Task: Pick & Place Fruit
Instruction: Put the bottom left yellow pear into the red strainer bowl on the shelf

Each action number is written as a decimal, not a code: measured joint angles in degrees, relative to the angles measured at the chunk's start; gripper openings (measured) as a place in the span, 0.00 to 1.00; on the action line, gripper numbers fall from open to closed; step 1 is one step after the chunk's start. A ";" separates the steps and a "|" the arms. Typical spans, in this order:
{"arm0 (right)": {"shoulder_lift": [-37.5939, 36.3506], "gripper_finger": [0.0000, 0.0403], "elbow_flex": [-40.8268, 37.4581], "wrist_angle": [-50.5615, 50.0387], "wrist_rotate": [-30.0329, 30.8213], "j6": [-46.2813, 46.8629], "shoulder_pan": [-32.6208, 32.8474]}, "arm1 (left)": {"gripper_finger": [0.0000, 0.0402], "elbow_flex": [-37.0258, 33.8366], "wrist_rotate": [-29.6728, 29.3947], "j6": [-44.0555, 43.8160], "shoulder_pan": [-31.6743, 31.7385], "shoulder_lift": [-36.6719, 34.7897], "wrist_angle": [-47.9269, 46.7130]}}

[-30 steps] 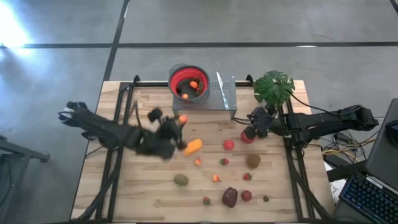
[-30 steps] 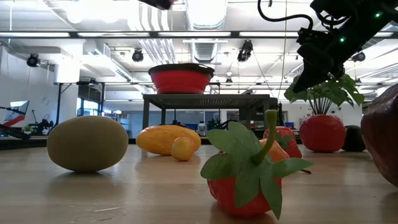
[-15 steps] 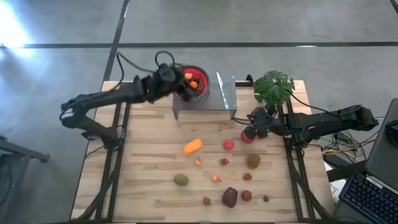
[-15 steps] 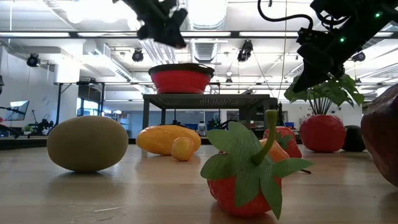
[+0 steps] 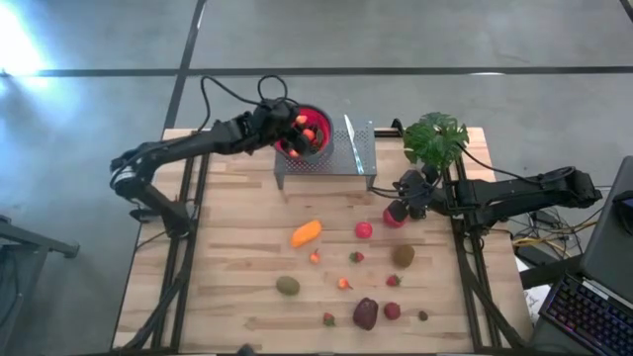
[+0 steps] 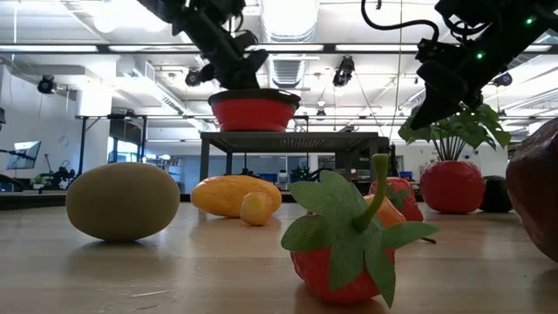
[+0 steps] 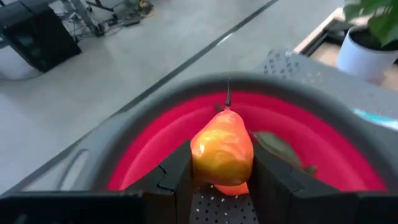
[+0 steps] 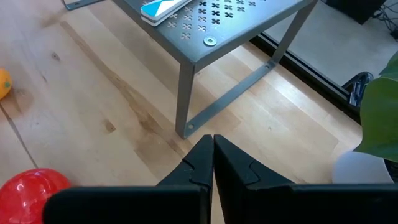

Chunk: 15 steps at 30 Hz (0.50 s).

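Observation:
My left gripper (image 5: 293,126) hangs over the red-lined bowl (image 5: 318,117), which stands on a perforated metal stand (image 5: 358,150) at the table's far edge. It is shut on a small orange fruit (image 7: 222,151). In the low view the left gripper (image 6: 234,59) sits just above the bowl's rim (image 6: 255,94). My right gripper (image 8: 212,151) is shut and holds nothing. It waits near the stand's right leg, beside a red apple (image 8: 31,185). Other fruits lie on the table: an elongated orange one (image 5: 307,233), kiwis (image 5: 288,286), a dark maroon one (image 5: 366,313). My left gripper pinches the small orange fruit's two sides (image 7: 202,163) between its fingers (image 7: 176,178). The fruit is lifted clear above the inside of the bowl (image 7: 298,134), and its thin stem (image 7: 227,94) points away from the gripper.
At least three small fruits (image 5: 310,134) lie in the bowl. A blue-and-white item (image 8: 163,7) lies on the stand. A green potted plant (image 5: 435,138) stands at the far right corner. Small berries (image 5: 357,257) are scattered over the table's near right part; its left part is bare wood.
My left gripper has carried the small orange fruit from the middle of the table up and toward the far edge, to above the bowl, and has come lower over the rim. It has stayed shut on the fruit.

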 joint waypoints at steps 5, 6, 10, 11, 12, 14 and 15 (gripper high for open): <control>-0.01 0.02 0.00 0.00 0.00 0.01 0.00 | 0.32 0.00 -0.02 0.04 0.00 1.97 -0.32; 0.00 0.02 0.00 0.00 0.00 0.01 0.00 | 0.32 0.00 -0.02 0.04 0.00 2.34 -0.38; -0.02 0.02 0.00 -0.03 0.00 -0.01 0.00 | 0.32 0.00 -0.04 0.07 0.00 3.47 -1.20; 0.00 0.02 0.00 -0.02 0.00 0.00 0.00 | 0.32 0.00 -0.03 0.03 0.00 3.64 -1.57; -0.01 0.02 0.00 -0.03 0.00 0.00 0.00 | 0.32 0.00 0.03 0.02 0.00 3.77 -2.05; 0.00 0.02 0.00 -0.03 0.00 -0.01 0.00 | 0.32 0.00 -0.01 0.01 -0.01 4.07 -2.37; -0.02 0.02 0.00 -0.03 0.00 0.01 0.00 | 0.32 0.00 -0.01 0.05 -0.02 4.14 -2.55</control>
